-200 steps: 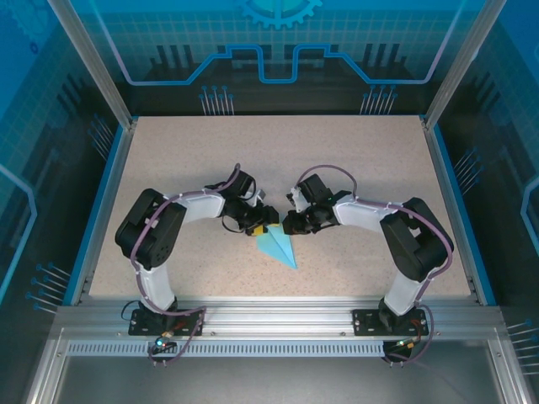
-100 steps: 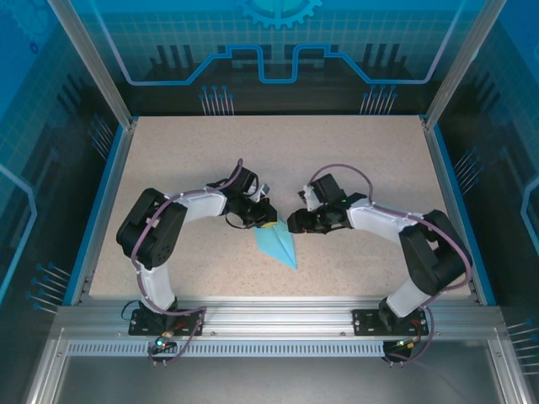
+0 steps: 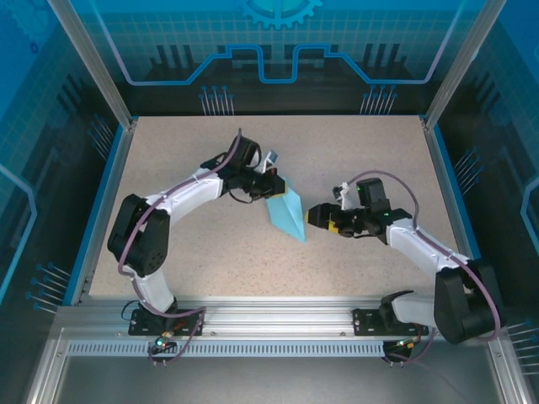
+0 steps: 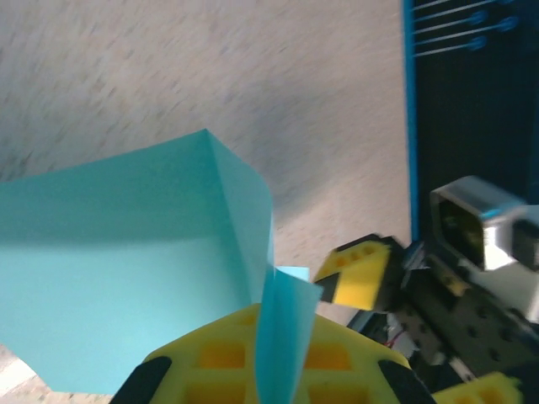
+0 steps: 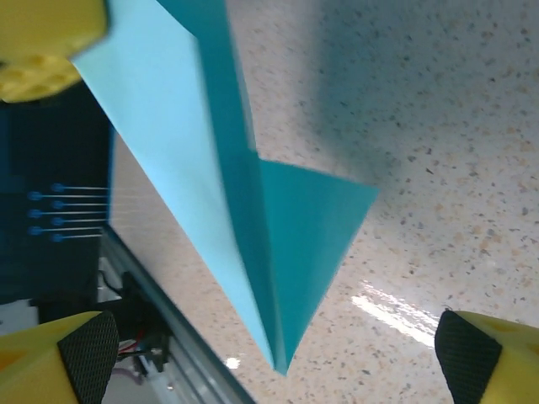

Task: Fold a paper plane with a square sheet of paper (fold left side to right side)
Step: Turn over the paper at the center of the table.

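While the left gripper is clamped on the wide rear end of the light-blue folded paper plane, the right gripper sits just beside the plane's right edge with its jaws spread wide and nothing between them. From the top camera the plane is a slim creased dart near the middle of the speckled beige tabletop, with its nose pointing toward the near edge and slightly right. Left wrist view: a paper flap runs upright through the yellow finger pads, and the rest of the plane fans out to the left over the table. Right wrist view: both yellow-and-black fingertips sit at the bottom corners, well apart and clear of the paper. The plane shows a sharp centre crease and pointed nose and throws a soft shadow on the table to its right. Can't tell whether the nose is touching the table.
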Controlling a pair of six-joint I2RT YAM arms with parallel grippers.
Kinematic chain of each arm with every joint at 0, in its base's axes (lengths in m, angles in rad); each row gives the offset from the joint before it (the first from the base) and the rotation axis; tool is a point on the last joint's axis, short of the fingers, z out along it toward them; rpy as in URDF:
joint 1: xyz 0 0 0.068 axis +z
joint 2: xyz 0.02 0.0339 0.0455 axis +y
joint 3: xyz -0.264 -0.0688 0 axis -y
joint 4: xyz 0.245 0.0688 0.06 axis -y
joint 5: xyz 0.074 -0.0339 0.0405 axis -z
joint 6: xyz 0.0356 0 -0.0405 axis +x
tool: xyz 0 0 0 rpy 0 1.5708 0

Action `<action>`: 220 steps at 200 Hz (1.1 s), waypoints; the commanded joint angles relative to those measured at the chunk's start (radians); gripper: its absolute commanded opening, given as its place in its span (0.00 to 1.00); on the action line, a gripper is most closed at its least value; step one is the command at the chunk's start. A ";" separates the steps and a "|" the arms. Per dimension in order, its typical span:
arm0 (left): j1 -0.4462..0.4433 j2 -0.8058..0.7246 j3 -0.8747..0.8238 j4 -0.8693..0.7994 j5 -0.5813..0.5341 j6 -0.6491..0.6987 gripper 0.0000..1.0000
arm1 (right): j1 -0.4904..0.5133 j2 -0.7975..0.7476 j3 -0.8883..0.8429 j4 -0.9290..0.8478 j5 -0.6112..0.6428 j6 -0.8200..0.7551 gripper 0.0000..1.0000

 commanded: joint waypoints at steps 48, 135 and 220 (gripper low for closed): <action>0.027 -0.061 0.174 -0.073 0.060 0.010 0.00 | -0.041 -0.009 -0.062 0.228 -0.377 0.129 1.00; 0.028 -0.083 0.129 0.035 0.143 -0.094 0.00 | 0.004 0.100 -0.036 0.508 -0.437 0.341 0.94; 0.027 -0.093 0.018 0.144 0.174 -0.161 0.00 | 0.000 0.088 0.019 0.613 -0.374 0.427 0.66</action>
